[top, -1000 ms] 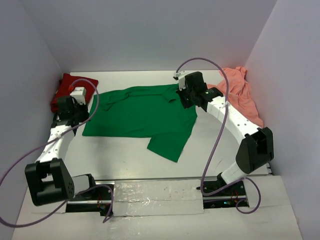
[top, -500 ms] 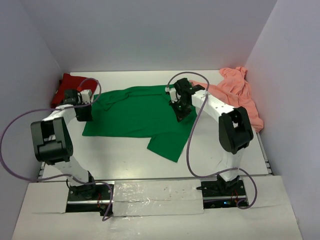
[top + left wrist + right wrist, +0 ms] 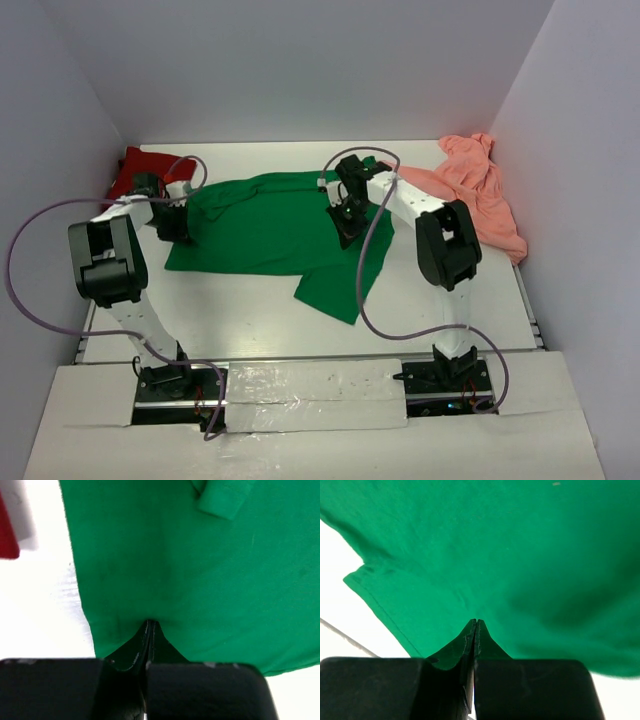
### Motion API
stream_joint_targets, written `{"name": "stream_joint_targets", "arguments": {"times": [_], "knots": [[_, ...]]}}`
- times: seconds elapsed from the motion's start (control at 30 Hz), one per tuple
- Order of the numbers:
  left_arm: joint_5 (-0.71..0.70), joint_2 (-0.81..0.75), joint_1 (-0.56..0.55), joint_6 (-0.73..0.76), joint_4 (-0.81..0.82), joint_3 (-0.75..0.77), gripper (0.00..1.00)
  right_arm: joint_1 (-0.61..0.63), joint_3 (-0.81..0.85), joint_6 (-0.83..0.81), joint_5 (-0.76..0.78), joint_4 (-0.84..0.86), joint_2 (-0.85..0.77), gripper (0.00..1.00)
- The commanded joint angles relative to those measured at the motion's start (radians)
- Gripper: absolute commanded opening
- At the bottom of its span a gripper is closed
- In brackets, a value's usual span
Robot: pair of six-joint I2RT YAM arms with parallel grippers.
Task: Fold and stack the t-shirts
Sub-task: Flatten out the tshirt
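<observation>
The bright green t-shirt [image 3: 270,230] lies spread flat in the middle of the table. My left gripper [image 3: 176,226] is at its left edge, jaws shut, tips pinching the green cloth [image 3: 200,570], which puckers slightly there. My right gripper [image 3: 345,216] is on the shirt's right part near a hem, jaws shut on the green cloth [image 3: 520,555]. The dark red t-shirt [image 3: 132,166] lies folded at the back left and shows as a red sliver in the left wrist view [image 3: 7,530]. The salmon-pink t-shirt [image 3: 482,185] lies crumpled at the back right.
Grey walls close in the table on the left, back and right. Purple cables loop from both arms over the table. A taped strip [image 3: 315,385] runs along the near edge between the arm bases. White table [image 3: 250,320] shows in front of the green shirt.
Both arms swung in with their elbows raised. The left gripper dropped onto the green shirt's left edge, and the right gripper moved left and down onto its right part. The shirt has barely shifted.
</observation>
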Motion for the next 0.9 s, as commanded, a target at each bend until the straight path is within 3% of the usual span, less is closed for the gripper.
{"name": "stream_joint_targets", "arguments": {"times": [0.0,0.2,0.5,0.87], "knots": [[0.021,0.09,-0.003,0.07,-0.1,0.01,0.0,0.023,0.065,-0.035,-0.051,-0.11,0.068,0.0],[0.006,0.116,-0.038,0.173,-0.213,-0.057,0.0,0.026,0.105,-0.045,-0.039,-0.144,0.08,0.0],[0.027,0.033,-0.035,0.319,-0.35,-0.255,0.0,0.026,0.12,-0.048,-0.009,-0.167,0.042,0.0],[-0.032,-0.078,0.026,0.362,-0.373,-0.393,0.0,0.025,-0.116,-0.074,0.054,-0.175,-0.128,0.0]]}}
